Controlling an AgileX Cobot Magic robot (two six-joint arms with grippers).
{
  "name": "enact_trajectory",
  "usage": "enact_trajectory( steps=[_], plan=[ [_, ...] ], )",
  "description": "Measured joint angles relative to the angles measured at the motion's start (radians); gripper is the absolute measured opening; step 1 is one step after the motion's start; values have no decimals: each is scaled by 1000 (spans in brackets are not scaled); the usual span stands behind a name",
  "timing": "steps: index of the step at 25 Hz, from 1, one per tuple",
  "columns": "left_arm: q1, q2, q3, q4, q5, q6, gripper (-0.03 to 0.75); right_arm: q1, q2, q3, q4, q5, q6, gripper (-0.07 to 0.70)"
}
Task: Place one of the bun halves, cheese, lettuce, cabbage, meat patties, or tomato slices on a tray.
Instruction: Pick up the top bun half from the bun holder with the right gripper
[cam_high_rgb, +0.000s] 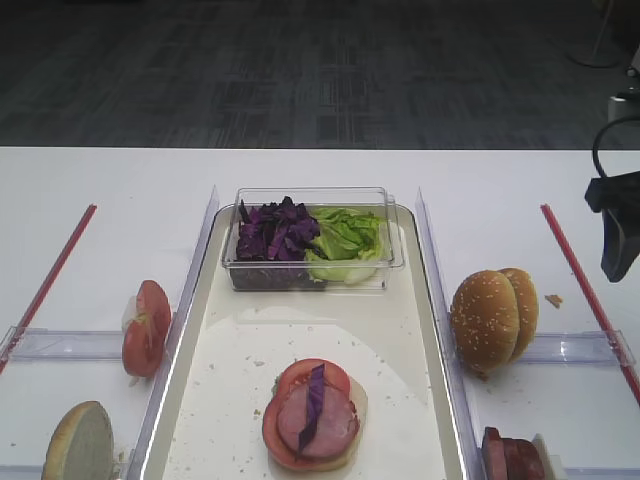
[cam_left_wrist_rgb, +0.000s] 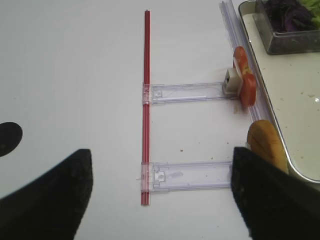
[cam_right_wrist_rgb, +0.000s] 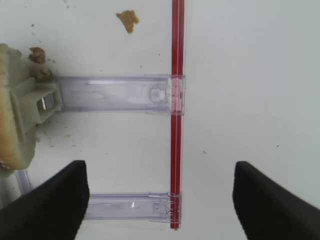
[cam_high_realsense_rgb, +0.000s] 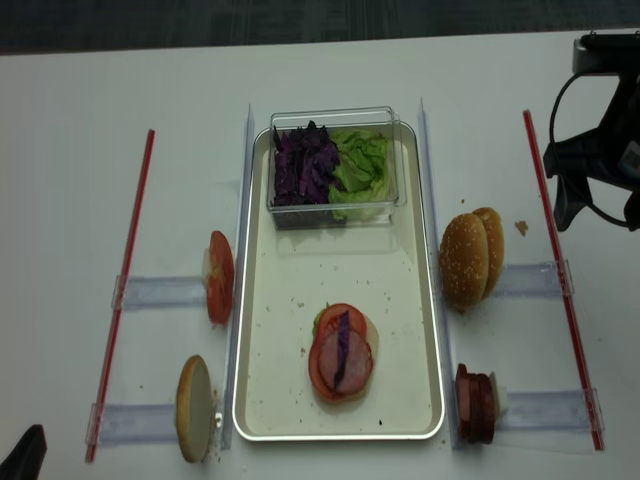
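Observation:
The cream tray (cam_high_rgb: 400, 330) carries a stack of tomato slice, meat patty (cam_high_rgb: 312, 415) and a cabbage strip. Cabbage (cam_high_rgb: 272, 232) and lettuce (cam_high_rgb: 348, 238) fill a clear box at its far end. Two seeded bun halves (cam_high_rgb: 492, 318) lean together right of the tray, with more meat patties (cam_high_rgb: 508, 458) nearer. On the left stand tomato slices (cam_high_rgb: 145, 328) and a cut bun half (cam_high_rgb: 78, 442). No cheese shows. My right gripper (cam_right_wrist_rgb: 160, 200) hangs open and empty over the right red strip. My left gripper (cam_left_wrist_rgb: 160, 195) is open and empty over the left strip.
Red strips (cam_high_rgb: 578, 280) (cam_left_wrist_rgb: 145, 100) and clear plastic holders (cam_right_wrist_rgb: 115, 93) (cam_left_wrist_rgb: 190, 176) lie flat on the white table on both sides of the tray. Crumbs (cam_right_wrist_rgb: 128, 20) are scattered near the buns.

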Motion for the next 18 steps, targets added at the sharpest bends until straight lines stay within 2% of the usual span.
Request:
enact_trajectory(
  steps=[8, 18],
  plan=[
    [0, 0, 0, 0, 0, 0, 526, 8, 0, 0, 15, 0, 0, 580],
    [0, 0, 0, 0, 0, 0, 526, 150, 0, 0, 17, -24, 97, 573]
  ],
)
